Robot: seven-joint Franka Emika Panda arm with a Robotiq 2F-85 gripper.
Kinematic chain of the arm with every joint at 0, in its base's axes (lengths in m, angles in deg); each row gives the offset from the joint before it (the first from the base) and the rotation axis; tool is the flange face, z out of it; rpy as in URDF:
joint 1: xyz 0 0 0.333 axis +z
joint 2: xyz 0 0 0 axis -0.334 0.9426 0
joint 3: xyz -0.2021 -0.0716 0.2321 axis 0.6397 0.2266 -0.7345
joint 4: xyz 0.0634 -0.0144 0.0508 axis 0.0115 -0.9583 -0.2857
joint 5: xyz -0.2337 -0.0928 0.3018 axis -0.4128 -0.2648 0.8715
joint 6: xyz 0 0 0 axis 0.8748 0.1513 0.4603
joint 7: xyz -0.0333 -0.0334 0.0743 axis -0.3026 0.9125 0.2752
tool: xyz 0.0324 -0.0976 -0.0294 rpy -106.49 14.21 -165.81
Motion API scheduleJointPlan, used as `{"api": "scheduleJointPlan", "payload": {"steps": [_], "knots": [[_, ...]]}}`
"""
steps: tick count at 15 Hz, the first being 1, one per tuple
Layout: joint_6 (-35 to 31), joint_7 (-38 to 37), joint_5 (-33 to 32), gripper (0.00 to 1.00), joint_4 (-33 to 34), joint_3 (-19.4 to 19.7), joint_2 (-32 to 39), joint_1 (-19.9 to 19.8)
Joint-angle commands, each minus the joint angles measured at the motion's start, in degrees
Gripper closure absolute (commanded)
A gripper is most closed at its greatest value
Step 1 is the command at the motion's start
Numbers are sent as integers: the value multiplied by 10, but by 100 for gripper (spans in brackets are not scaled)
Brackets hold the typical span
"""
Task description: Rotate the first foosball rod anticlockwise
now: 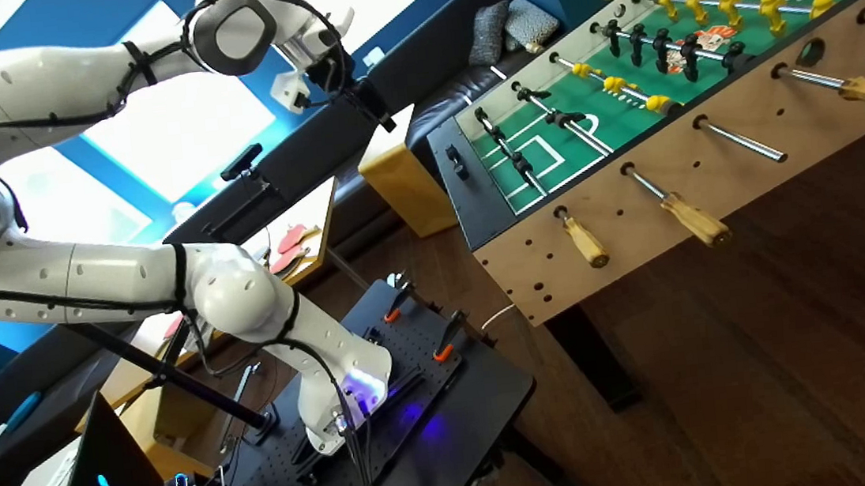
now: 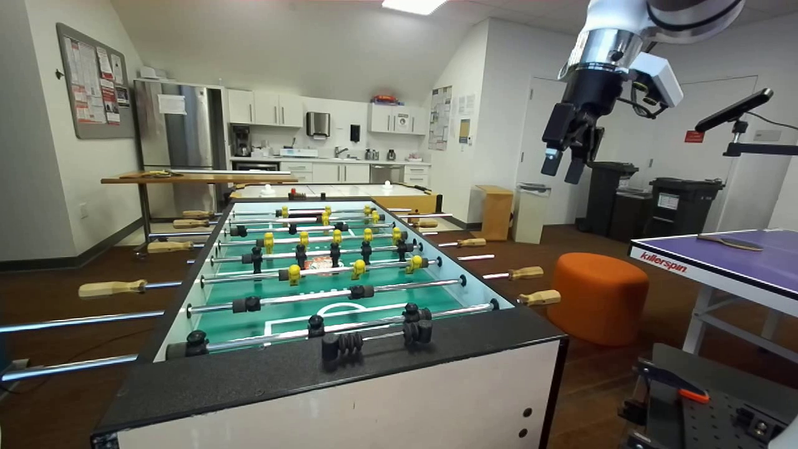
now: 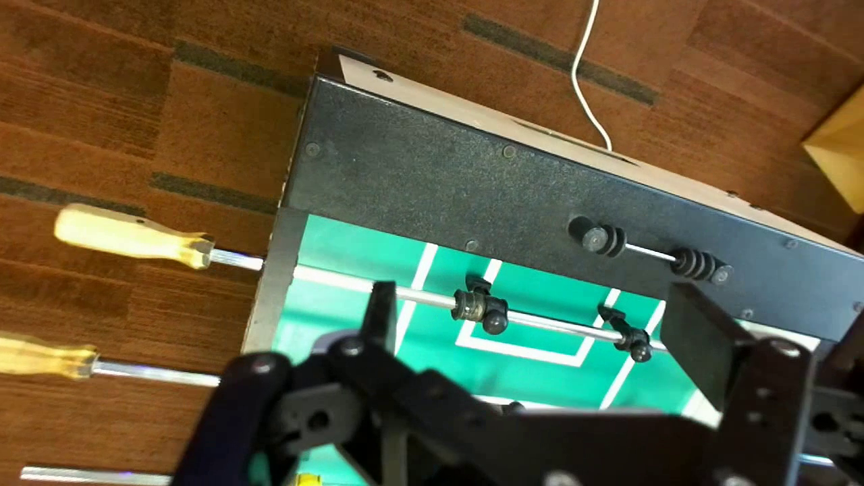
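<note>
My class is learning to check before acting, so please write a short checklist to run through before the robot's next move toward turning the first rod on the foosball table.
1. Gripper open: ok; its fingers stand apart, holding nothing.
2. Handle of the first rod in sight: ok; all three views show it.
3. Gripper at the handle: not ok; it hangs higher than the handle, apart from it.
4. Handle between the fingers: not ok; in the wrist view it lies outside their gap.
5. Next handle apart from the first: ok; floor shows between them.
6. Rod free to turn: cannot tell; one moment shows no motion.
</note>
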Motion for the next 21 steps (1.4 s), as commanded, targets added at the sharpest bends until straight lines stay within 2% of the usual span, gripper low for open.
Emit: {"api": "scheduleJointPlan", "payload": {"steps": [1,3,5,6,7,9,12,14,17,21], "knots": [[10,108,56,0,9,85,5,-21],[18,177,90,0,9,142,10,-31],[30,222,114,0,10,178,16,-41],[34,229,118,0,9,185,22,-48],[20,216,109,0,2,163,11,-56],[24,231,114,0,1,177,16,-63],[24,231,116,0,1,174,18,-63],[43,230,145,0,25,196,37,-61],[90,251,178,0,68,251,83,-76],[215,284,235,0,148,352,186,-94]]}}
